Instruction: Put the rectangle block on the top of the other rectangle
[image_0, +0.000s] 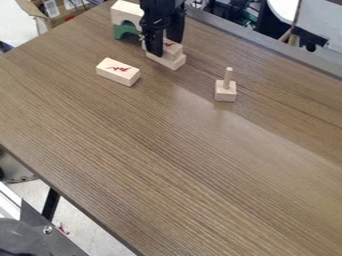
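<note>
At the top of the table, left of centre, the gripper (165, 46) points down with its fingers closed on the sides of a wooden rectangle block (173, 51) that has a red mark on top. Directly beneath lies another rectangle block (169, 62), lined up much the same way. The two look touching, though a small gap cannot be ruled out. The fingers hide the left part of both blocks. A separate rectangle block (118, 71) with a red mark lies flat on the table, to the lower left of the gripper.
Left of the gripper, a pale wooden block (127, 13) rests above a green arch (125, 30), close to the blocks. A square wooden base with an upright peg (226, 88) stands to the right. The brown table (180, 165) has its far edge behind the gripper.
</note>
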